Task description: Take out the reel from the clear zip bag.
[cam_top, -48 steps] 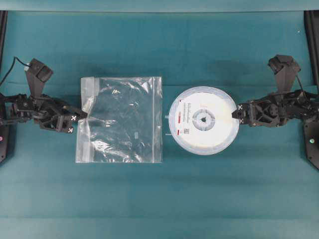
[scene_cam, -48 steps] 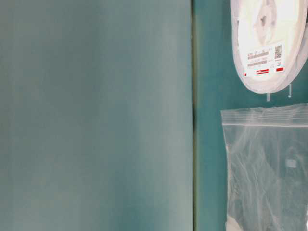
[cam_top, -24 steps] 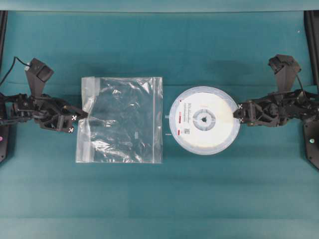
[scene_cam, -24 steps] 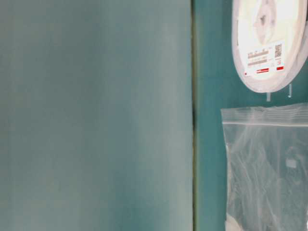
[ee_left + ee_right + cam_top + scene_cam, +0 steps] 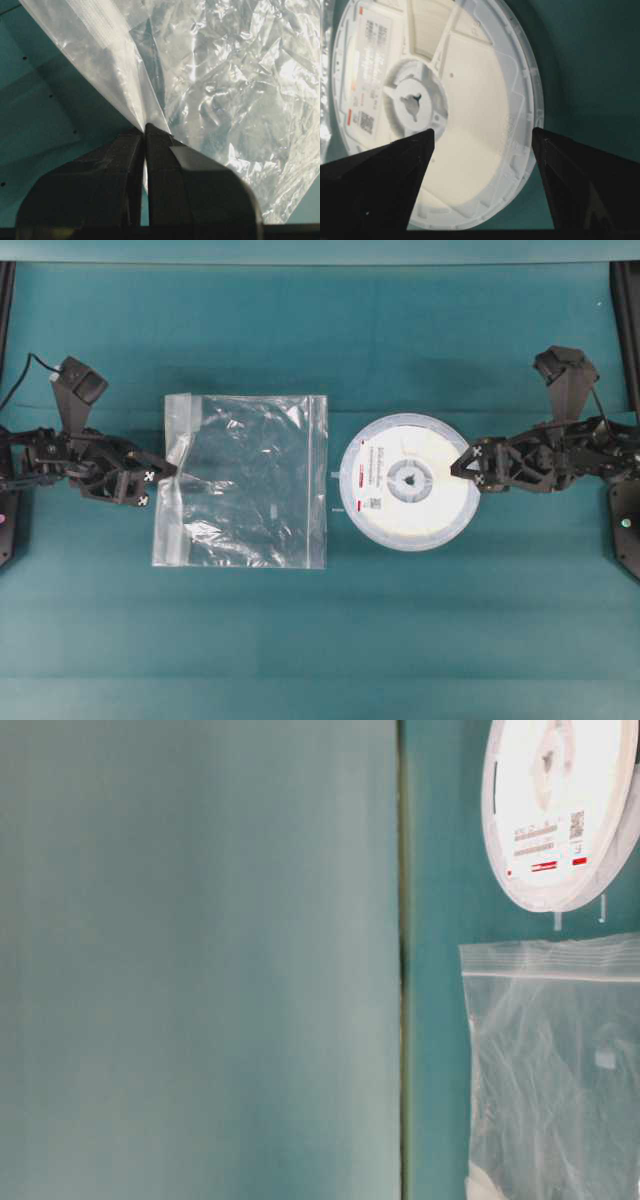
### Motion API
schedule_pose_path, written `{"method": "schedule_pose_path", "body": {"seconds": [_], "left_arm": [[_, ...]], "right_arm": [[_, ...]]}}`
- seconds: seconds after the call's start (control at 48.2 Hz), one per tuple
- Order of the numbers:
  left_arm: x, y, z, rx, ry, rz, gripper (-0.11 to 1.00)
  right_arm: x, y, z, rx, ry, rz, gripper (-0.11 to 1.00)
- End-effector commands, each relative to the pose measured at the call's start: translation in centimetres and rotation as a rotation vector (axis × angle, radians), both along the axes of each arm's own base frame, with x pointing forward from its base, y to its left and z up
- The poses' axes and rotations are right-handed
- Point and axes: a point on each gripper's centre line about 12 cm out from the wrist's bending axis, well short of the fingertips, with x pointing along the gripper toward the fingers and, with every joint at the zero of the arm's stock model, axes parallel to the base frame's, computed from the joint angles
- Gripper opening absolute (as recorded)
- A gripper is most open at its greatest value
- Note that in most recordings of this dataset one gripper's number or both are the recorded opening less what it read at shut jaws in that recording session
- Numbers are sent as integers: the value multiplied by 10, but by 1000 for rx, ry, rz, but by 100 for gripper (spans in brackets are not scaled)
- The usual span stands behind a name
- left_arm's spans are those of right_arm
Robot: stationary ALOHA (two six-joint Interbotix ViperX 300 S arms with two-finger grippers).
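- The reel (image 5: 410,481) lies flat on the teal tabletop (image 5: 320,640), fully outside the clear zip bag (image 5: 243,480), roughly midway between the tabletop's long edges and toward its right-hand end as the overhead view shows it.
- Its label, with small print, a code square and red marks, sits on the half of the disc that faces the bag; the grey hub is at the centre.
- The bag lies flat and crinkled beside the reel, toward the left-hand end of the tabletop, its nearer edge close to the reel's rim but apart from it, with bare tabletop between.
- Two small whitish tabs stick out into that gap; I cannot tell whether they touch the reel.
- My left fingers (image 5: 144,134) are pressed together on a pinch of the bag's plastic at its far edge, the one facing the tabletop's left end; the film gathers into a fold where they clamp it.
- My right fingers (image 5: 483,134) are spread wide apart, gripping nothing, one tip on each side of the reel's rim in the wrist view, over the edge of the disc that faces the tabletop's right end.
- In the table-level view the reel (image 5: 556,813) and the bag's zip strip (image 5: 550,975) show with a strip of teal between them.
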Motion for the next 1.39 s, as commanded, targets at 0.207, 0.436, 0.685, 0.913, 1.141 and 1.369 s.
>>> {"method": "schedule_pose_path", "body": {"seconds": [0.207, 0.436, 0.685, 0.913, 1.141, 1.369], "left_arm": [[3, 0, 7, 11, -30, -5, 18], [2, 0, 8, 3, -6, -3, 70], [-5, -2, 15, 0, 25, -7, 89], [-8, -3, 39, 29, -27, -20, 89], [-12, -4, 56, 44, -55, -22, 89], [-16, -5, 78, 91, -121, -40, 89]], "right_arm": [[5, -2, 13, -13, -55, -4, 94], [4, -2, 16, -16, -66, -2, 94], [-4, 1, 18, -10, -73, 4, 94], [-8, 3, 27, -15, -107, 13, 94], [-6, 4, 40, -45, -148, 43, 94], [2, 4, 66, -138, -223, 118, 94]]}}
